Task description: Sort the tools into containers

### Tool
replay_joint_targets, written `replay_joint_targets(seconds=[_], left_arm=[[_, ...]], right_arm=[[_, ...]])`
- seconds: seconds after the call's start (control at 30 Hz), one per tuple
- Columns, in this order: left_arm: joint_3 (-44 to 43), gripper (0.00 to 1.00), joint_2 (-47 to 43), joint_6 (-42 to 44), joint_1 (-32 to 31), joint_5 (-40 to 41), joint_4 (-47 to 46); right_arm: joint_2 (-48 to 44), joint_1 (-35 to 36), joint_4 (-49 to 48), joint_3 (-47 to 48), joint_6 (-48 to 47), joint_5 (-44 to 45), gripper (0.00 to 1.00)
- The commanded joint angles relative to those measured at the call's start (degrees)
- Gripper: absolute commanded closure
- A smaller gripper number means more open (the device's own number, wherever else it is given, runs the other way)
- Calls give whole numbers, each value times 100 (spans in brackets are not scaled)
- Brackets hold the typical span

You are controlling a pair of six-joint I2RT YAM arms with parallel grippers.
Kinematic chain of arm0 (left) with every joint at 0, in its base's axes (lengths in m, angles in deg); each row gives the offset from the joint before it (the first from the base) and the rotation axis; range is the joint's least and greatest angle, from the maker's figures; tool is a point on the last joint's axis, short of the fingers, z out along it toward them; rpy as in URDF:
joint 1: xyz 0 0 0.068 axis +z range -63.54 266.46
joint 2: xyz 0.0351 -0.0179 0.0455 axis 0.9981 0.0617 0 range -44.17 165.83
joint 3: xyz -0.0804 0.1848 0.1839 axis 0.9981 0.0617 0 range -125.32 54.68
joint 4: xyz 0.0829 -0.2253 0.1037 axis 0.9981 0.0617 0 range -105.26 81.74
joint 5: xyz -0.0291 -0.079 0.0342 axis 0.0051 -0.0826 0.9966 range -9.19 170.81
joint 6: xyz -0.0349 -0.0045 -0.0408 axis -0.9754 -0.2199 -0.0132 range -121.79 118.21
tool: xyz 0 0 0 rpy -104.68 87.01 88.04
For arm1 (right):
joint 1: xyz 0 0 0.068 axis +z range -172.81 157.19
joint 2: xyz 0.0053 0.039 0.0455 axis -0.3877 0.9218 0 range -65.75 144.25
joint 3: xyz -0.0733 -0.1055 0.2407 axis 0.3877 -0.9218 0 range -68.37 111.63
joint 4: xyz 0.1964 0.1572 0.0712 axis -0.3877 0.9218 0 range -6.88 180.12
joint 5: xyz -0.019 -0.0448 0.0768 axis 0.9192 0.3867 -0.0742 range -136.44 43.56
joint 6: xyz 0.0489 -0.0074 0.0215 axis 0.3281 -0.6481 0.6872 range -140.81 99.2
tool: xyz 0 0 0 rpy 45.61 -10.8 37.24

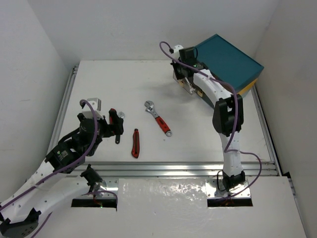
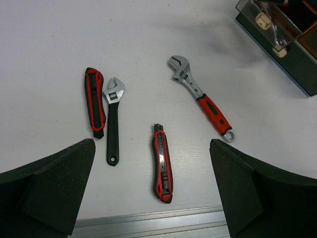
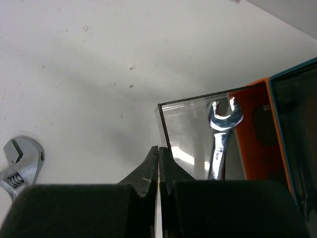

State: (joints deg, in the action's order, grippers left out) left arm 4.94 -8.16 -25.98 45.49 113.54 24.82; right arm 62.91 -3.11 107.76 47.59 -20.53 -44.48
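– Black pads (image 2: 49, 188) fill both lower corners of the left wrist view. Are the left jaws spread?
– Spread as wide as they go and holding nothing. They hang above the tools on the near-left part of the bench (image 1: 124, 84).
– What lies under them?
– Four tools, all flat on the bench and none touching the pads. A red-and-black knife (image 2: 94, 101) lies just beside a black-handled wrench (image 2: 113, 124), almost parallel to it. A second knife (image 2: 162, 163) lies closer to the near rail (image 1: 173, 168). A red-handled wrench (image 2: 203, 99) lies slanted, its head towards the far left.
– And the right jaws?
– Pressed together, with nothing visible between them. Their tips sit right at the front corner of the smoky drawer (image 3: 188, 129). Whether they touch its wall I cannot tell.
– Is anything in that drawer?
– One silver spanner (image 3: 220, 139), lying lengthwise with its open end away from the camera. An orange drawer (image 3: 252, 134) shows just beside it.
– Where does the chest stand?
– At the far right corner of the bench, teal top up, with the smoky drawer standing out from its front.
– Edges and room?
– The near rail is aluminium and runs along the front edge. A left rail (image 1: 67, 104) runs along that side, and white walls stand close around the bench. Bare bench stretches between the red-handled wrench and the chest, and across the far left.
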Motion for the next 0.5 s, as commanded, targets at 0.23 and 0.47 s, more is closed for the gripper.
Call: replay_joint_targets(seconds=[0.23,0.47], left_arm=[[43,0,38,98,-16,-100,-281],[52,0,29,107,-16,-118,-281]], right_arm=[[-965,-257,-724,-714,438,-530,94],[-809,-257,-278,-269,193,-609,92]])
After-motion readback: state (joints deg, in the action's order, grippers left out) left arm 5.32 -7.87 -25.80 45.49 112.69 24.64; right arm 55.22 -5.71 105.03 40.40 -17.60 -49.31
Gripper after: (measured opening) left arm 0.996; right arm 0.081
